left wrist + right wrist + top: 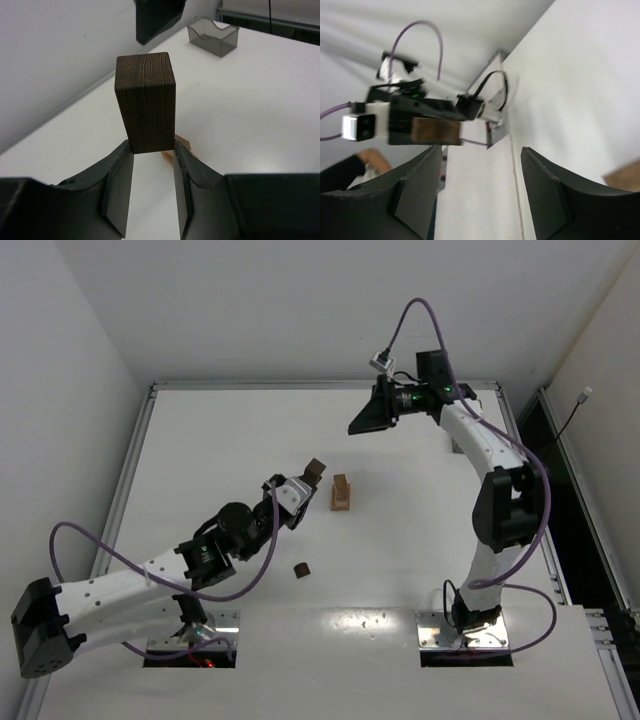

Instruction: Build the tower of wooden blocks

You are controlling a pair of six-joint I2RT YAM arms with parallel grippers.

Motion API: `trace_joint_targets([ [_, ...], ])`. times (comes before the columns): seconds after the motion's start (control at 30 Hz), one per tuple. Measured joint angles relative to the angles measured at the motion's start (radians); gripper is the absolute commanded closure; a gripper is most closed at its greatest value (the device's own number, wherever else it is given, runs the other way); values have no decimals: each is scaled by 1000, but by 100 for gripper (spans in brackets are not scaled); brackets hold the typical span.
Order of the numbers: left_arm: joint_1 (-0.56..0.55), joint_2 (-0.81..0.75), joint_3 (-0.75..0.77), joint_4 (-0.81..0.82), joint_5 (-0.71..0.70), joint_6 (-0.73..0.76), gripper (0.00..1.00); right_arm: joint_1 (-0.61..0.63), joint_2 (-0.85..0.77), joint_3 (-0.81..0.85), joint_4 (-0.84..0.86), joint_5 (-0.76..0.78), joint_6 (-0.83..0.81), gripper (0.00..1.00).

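Left jaws clench a dark brown block (145, 102) by one end near the tan tower (342, 493) on the counter (420, 540), while the right jaws hang spread and empty.

The 2 arms are white shells with black joint housings. The left arm (115, 588) has small dark holes well behind the left pincer (308, 476). The right arm (478, 445) shows a green light (443, 392) just behind the right pincer (355, 425). Purple cables (420, 305) loop behind each pincer. The fingers (200, 180) are black with grey inner pads (117, 192).
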Motion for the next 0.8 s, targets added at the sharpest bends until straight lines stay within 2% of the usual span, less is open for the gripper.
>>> trace_joint_targets([
  [0.17, 3, 56, 249, -360, 3, -158, 100, -135, -2, -10, 7, 44, 0, 38],
  [0.4, 81, 185, 442, -721, 88, -247, 100, -225, -84, -168, 35, 71, 11, 38],
  [0.67, 238, 371, 663, -1044, 265, -289, 100, -266, -208, -275, 46, 74, -5, 37],
  [0.8, 325, 471, 770, -1184, 437, -285, 100, -291, -212, -288, 48, 74, -8, 37],
])
